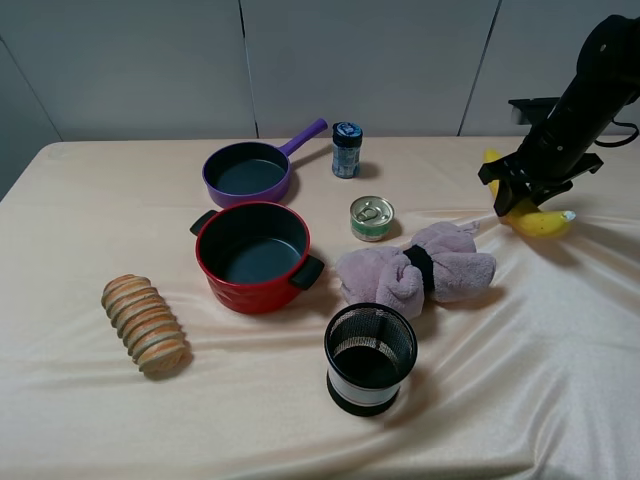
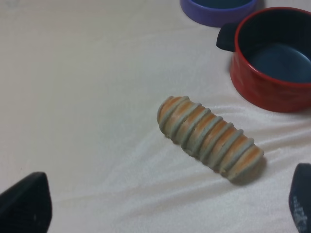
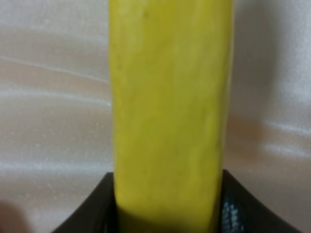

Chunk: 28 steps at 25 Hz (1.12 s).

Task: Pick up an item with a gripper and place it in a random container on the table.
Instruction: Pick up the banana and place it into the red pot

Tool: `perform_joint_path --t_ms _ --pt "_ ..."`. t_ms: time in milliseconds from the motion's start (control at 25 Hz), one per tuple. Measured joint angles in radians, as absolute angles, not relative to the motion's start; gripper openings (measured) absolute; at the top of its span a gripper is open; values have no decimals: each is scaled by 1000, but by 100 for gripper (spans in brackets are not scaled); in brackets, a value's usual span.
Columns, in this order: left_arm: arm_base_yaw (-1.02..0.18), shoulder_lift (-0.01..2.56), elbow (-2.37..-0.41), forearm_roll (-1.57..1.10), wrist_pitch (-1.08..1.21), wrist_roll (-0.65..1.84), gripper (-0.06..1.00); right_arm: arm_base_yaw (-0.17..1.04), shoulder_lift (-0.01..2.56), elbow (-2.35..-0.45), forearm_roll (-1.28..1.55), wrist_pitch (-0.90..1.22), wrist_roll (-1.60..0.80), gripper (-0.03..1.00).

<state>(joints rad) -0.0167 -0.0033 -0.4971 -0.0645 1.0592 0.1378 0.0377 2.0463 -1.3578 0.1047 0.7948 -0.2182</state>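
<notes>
Right wrist view: banana (image 3: 170, 111), ends cut off, clamped in right pincer (image 3: 170, 213).

Right arm (image 1: 585, 95) comes in from the far right corner, angled down steeply, wrist pointing at the table. The right gripper (image 1: 525, 195) has its jaws snug against both sides of the banana (image 3: 170, 97). The left gripper (image 2: 163, 201) hangs above the table, jaws spread wide, only the two dark fingertips (image 2: 24, 204) showing.
</notes>
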Motion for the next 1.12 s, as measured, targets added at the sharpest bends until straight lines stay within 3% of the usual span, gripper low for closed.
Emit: perform_joint_path --t_ms 1120 --pt "-17 -3 -497 -64 1059 138 99 50 1889 -1371 93 902 -218 30"
